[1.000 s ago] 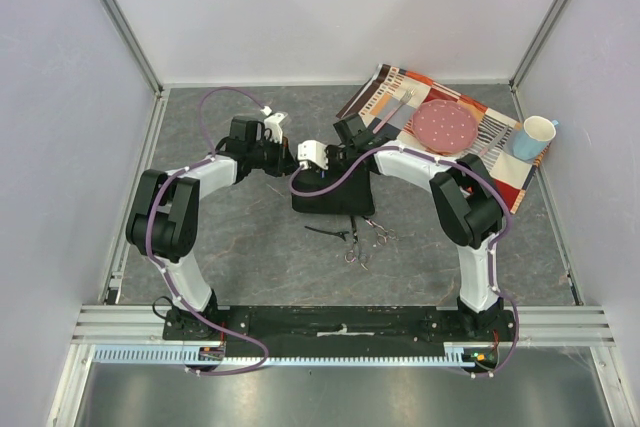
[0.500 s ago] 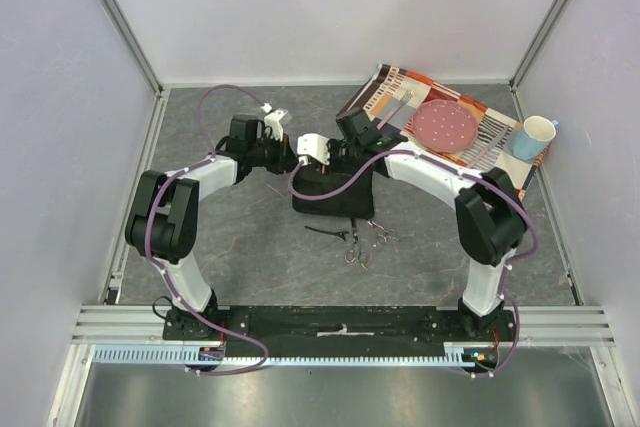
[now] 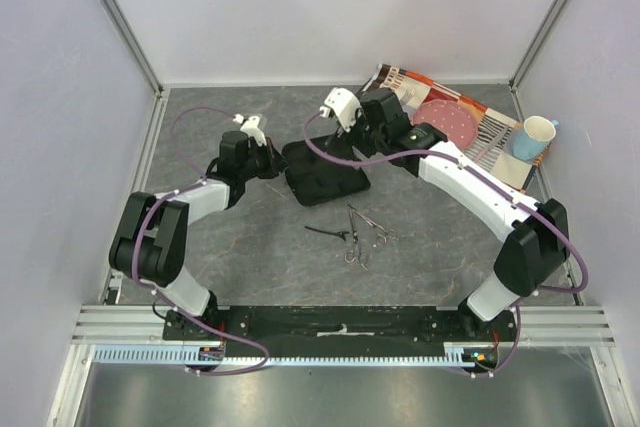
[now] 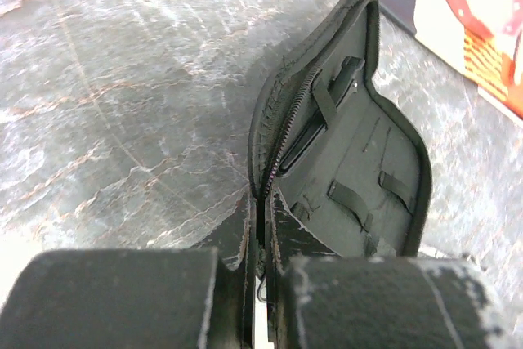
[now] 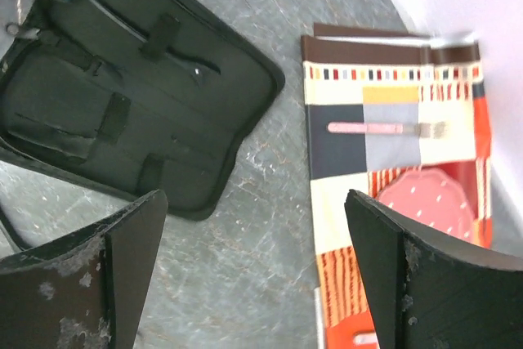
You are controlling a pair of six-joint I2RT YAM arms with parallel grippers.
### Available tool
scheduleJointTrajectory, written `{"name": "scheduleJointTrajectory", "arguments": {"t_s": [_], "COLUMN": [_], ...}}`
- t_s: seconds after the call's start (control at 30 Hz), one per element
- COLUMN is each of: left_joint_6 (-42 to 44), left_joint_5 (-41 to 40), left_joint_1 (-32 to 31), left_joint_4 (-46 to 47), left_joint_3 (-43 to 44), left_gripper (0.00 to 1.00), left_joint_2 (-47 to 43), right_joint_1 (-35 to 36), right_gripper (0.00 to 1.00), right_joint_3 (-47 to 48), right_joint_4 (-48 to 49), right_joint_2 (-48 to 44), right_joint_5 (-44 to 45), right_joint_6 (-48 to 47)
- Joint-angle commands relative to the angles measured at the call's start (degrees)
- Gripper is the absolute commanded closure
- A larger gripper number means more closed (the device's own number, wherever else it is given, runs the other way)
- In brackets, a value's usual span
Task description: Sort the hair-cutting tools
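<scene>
My right tool [image 5: 253,239] hangs spread above the open case [image 3: 325,175], my left tool [image 4: 260,214] pinches its zipper edge, and the scissors [image 3: 362,232] and a clip [image 3: 321,233] lie on the worktop [image 3: 250,237] just nearward of both.

I can read no words, labels, brand names or numbers in any of my camera views.
</scene>
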Motion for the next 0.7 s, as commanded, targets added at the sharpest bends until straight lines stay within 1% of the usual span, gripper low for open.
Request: {"name": "scheduleJointTrajectory", "arguments": {"t_s": [0.0, 0.07, 0.1, 0.13, 0.17, 0.2, 0.23, 0.27, 0.3, 0.33, 0.4, 0.47, 0.57, 0.67], "left_joint_6": [-12.0, -15.4, -16.5, -17.4, -18.8, -19.8, -21.5, -25.1, -26.8, -27.1, -28.7, -29.1, -30.0, -29.5], "left_joint_5": [-15.7, -20.6, -27.8, -31.0, -34.3, -40.4, -42.5, -43.8, -43.9, -43.7, -42.6, -42.1, -41.4, -40.8], "left_joint_1": [-2.1, -4.2, -5.2, -6.3, -8.7, -9.9, -10.8, -11.6, -12.0, -12.2, -12.3, -12.4, -13.0, -14.5], "left_joint_4": [9.8, 9.4, 7.9, 6.7, 5.6, 2.0, -0.1, -2.2, -5.0, -6.2, -7.1, -7.2, -8.7, -10.3], "left_joint_3": [-2.9, -4.8, -5.3, -5.7, -5.7, -5.5, -4.7, -4.1, -3.3, -3.2, -3.7, -5.1, -6.7, -9.1], "left_gripper": [0.98, 0.98, 0.98, 0.98, 0.98, 0.98, 0.97, 0.96, 0.89, 0.83, 0.76, 0.75, 0.74, 0.73], "left_joint_2": [-5.5, -6.8, -7.5, -8.2, -8.5, -8.5, -8.0, -7.6, -6.3, -5.8, -5.1, -5.7, -7.0, -9.8], "right_joint_1": [-0.5, -0.5, -0.5, -0.5, -0.5, -0.4, -0.1, 0.4, 3.5, 4.7, 7.1, 8.6, 10.8, 14.1], "right_gripper": [0.02, 0.02, 0.02, 0.02, 0.02, 0.02, 0.02, 0.02, 0.02, 0.02, 0.02, 0.02, 0.02, 0.02], "right_joint_3": [2.2, 0.8, -1.5, -2.8, -3.9, -4.9, -5.3, -5.6, -6.9, -7.5, -9.9, -11.8, -13.5, -14.3], "right_joint_4": [-3.1, -0.7, 0.8, 2.1, 3.6, 3.4, 2.9, 2.3, 1.8, 1.7, 2.4, 3.4, 3.3, 3.2], "right_joint_2": [0.5, -0.4, -1.0, -2.1, -2.5, -2.4, -2.2, -2.1, -1.7, -1.9, -2.5, -4.0, -5.4, -7.2], "right_joint_5": [6.5, 4.7, 4.6, 4.5, 5.4, 5.8, 6.0, 7.2, 11.0, 12.7, 16.2, 19.7, 24.4, 31.7], "right_joint_6": [18.2, 21.5, 25.3, 29.4, 31.5, 32.8, 34.0, 34.0, 34.6, 35.5, 38.8, 42.3, 44.7, 44.6]}}
